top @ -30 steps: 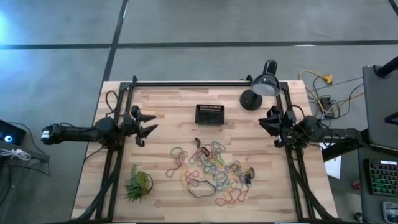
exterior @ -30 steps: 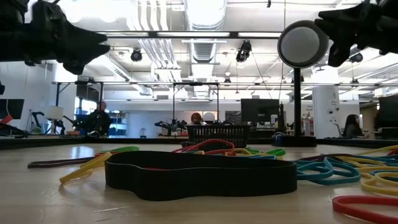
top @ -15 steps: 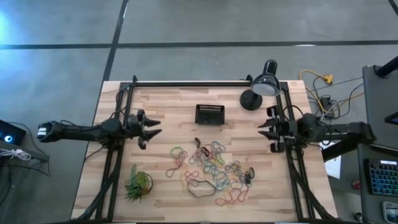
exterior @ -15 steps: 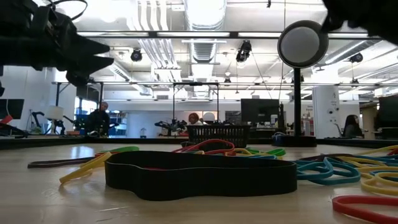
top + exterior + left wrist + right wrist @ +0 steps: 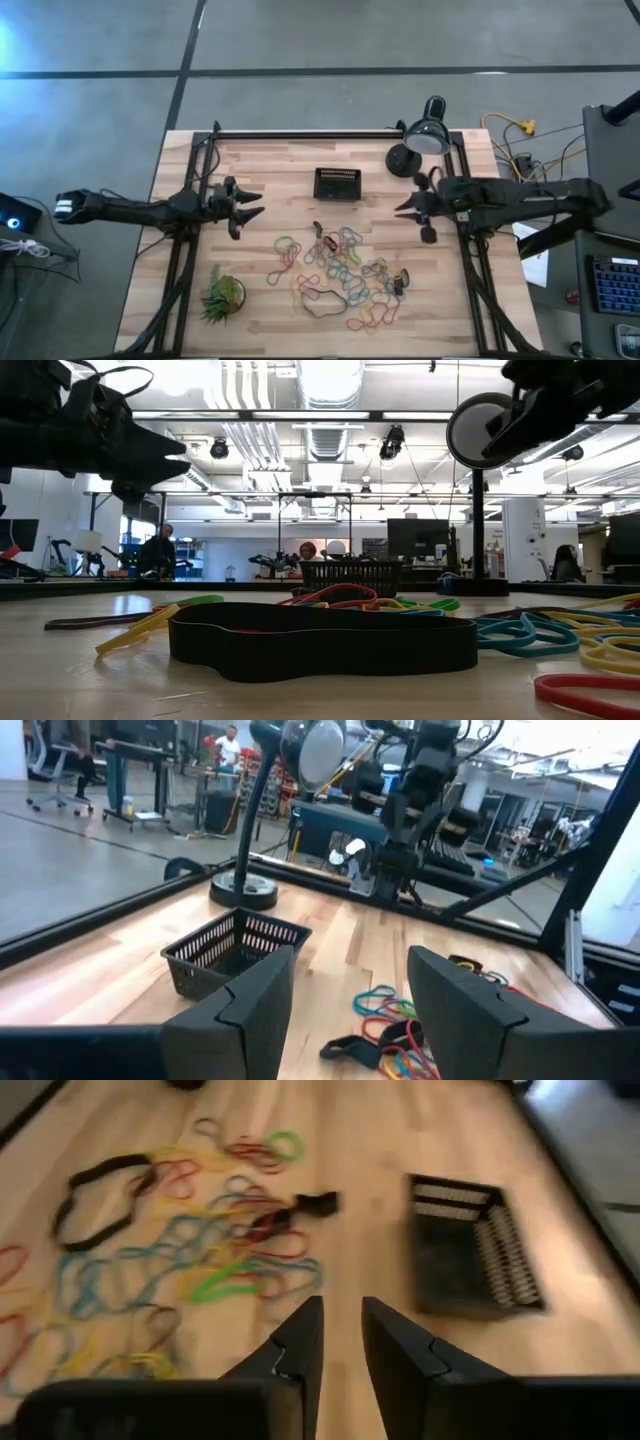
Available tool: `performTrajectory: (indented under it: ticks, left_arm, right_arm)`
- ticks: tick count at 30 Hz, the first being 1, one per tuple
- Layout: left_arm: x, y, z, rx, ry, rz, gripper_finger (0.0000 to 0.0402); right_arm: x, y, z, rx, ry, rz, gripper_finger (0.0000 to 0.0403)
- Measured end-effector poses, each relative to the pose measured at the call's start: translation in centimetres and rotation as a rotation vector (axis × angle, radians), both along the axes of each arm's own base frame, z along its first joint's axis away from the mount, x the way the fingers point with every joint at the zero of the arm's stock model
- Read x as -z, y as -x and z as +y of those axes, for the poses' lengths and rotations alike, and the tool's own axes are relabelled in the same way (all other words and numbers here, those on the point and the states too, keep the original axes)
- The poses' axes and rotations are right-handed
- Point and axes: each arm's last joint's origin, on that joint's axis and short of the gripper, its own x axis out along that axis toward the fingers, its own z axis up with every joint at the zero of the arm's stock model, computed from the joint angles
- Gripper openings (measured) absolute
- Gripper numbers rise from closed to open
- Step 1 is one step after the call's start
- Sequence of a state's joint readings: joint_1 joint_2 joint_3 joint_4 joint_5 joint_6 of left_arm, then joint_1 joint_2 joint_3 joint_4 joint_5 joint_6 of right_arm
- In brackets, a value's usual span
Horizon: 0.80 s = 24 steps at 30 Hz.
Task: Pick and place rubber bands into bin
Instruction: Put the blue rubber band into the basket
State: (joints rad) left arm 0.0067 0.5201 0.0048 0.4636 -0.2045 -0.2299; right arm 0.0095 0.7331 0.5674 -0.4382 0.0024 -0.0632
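Left pincer (image 5: 248,207) spread wide, empty, hovering over bare wood left of the pile. Right pincer (image 5: 413,213) fingers only narrowly apart, holding nothing, above the surface w/ the pile just beyond its tips. Rubber bands (image 5: 343,272): thin floppy loops, red, blue, green, yellow, black, tangled flat at surface centre. Bin (image 5: 337,184): small black slotted-wall tray, empty, behind the pile. Best approach, probably: drop onto a loop at the pile's edge, pinch one strand only, lift clear before carrying to bin.

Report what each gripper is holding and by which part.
Nothing is held. The left gripper is open and empty; the right gripper has a narrow empty gap. The rubber bands lie on the table.
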Motion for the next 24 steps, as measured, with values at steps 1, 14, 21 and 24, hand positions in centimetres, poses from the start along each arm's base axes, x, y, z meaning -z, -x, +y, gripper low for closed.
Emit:
performTrajectory:
  ticks: [1, 14, 21, 24]
  left_arm:
    - [0.2, -0.1, 0.0, 0.000, 0.001, 0.015, 0.0183]
    - [1.3, -2.1, 0.0, -0.002, -0.004, 0.044, 0.0183]
    - [1.6, -2.9, 0.0, -0.001, -0.011, 0.014, 0.0183]
    - [1.8, -3.2, 0.0, 0.001, -0.033, 0.017, 0.0183]
  right_arm:
    - [0.3, -0.5, 0.3, -0.013, -0.006, 0.037, 0.0068]
    - [3.0, -6.2, 5.5, -0.111, 0.191, 0.322, 0.0068]
    - [5.6, -8.4, 6.0, -0.059, 0.250, 0.333, 0.0068]
    - [6.7, -9.4, 6.2, -0.060, 0.249, 0.322, 0.0068]
